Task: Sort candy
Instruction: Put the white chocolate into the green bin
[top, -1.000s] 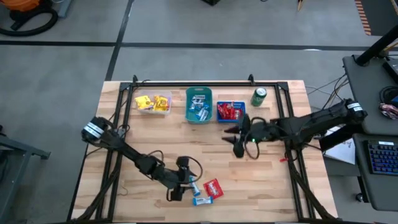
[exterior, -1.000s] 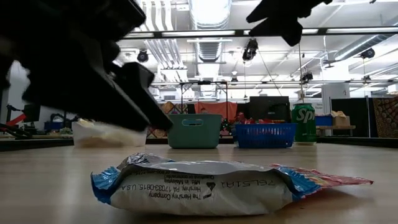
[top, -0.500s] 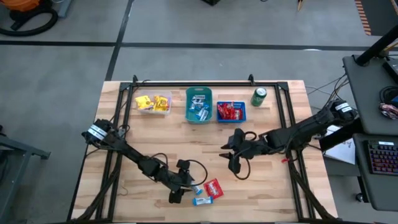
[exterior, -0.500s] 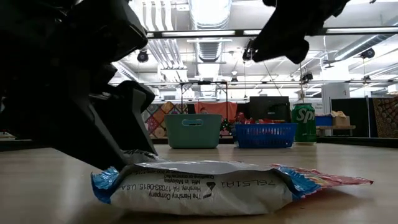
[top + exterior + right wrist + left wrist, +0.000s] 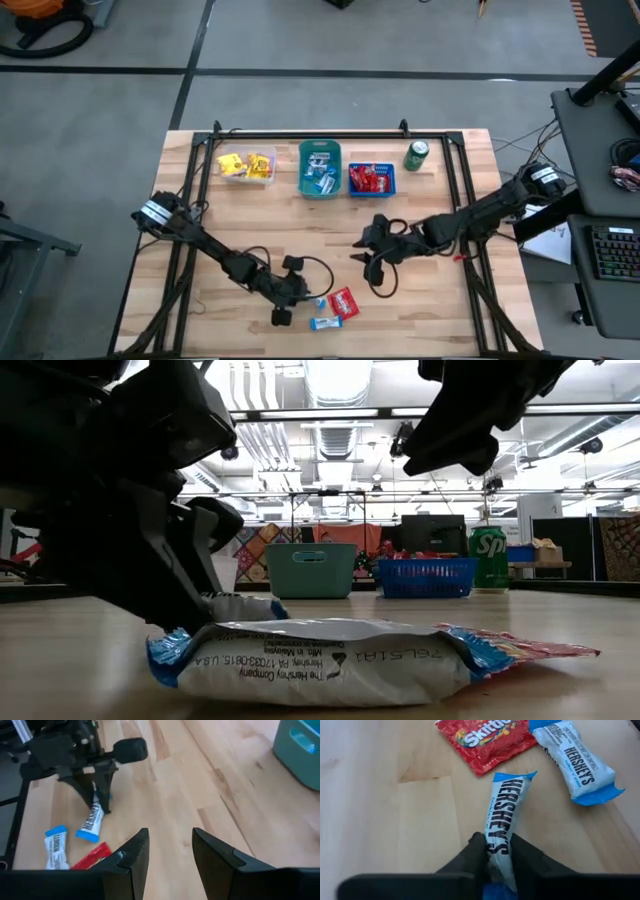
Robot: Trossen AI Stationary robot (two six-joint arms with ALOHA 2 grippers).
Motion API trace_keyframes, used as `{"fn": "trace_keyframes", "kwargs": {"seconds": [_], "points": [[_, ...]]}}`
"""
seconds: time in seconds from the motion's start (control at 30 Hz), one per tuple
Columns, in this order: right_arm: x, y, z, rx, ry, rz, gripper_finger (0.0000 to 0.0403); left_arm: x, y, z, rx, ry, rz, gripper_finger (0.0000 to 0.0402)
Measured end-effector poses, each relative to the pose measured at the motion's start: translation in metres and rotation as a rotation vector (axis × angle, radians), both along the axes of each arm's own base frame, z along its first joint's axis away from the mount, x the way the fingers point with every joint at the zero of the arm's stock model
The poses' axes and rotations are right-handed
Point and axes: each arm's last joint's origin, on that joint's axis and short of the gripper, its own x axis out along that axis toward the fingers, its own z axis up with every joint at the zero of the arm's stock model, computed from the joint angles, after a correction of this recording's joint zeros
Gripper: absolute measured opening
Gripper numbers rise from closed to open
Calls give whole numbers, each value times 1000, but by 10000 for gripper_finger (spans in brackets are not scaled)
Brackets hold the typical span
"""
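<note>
Three candies lie near the table's front middle: a red pack (image 5: 343, 302), a blue-and-white bar (image 5: 323, 323) and a second blue-and-white bar (image 5: 509, 805). My left gripper (image 5: 300, 297) stands over the second bar, shut on it, its fingers pointing down. My right gripper (image 5: 375, 268) hovers open above bare wood to the right of them, holding nothing (image 5: 170, 850). In the low view the loose bar (image 5: 320, 660) fills the foreground, with the red pack (image 5: 530, 646) behind it. My left gripper pinches the blue-and-white bar between its two fingers, on its two long sides (image 5: 496, 847) close to one end. The fingers (image 5: 476, 855) come from above and lie across the bar. The bar's other end (image 5: 514, 776) rests on the table.
Along the far edge stand a clear bin with yellow candy (image 5: 246, 165), a teal bin (image 5: 320, 168), a blue bin with red candy (image 5: 371, 180) and a green can (image 5: 416, 155). Black frame rails (image 5: 190, 240) run down both table sides. Bare wood lies between the bins and the grippers.
My left gripper has come down a little onto the blue-and-white bar and taken hold of it. My right gripper has moved toward the table's near edge and slightly left, nearer the candies. The loose bar and the red pack have stayed put.
</note>
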Motion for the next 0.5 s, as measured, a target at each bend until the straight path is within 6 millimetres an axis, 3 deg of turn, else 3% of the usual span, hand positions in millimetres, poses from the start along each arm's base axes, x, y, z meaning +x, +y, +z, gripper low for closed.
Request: {"fn": "trace_keyframes", "kwargs": {"seconds": [0.17,0.5], "points": [[-3,9,-1,-9,-3,5,137,-6,3,14,0,21,12,11],[-9,22,-1,-39,-29,-44,137,-48,42,79,209,40,366,28]]}}
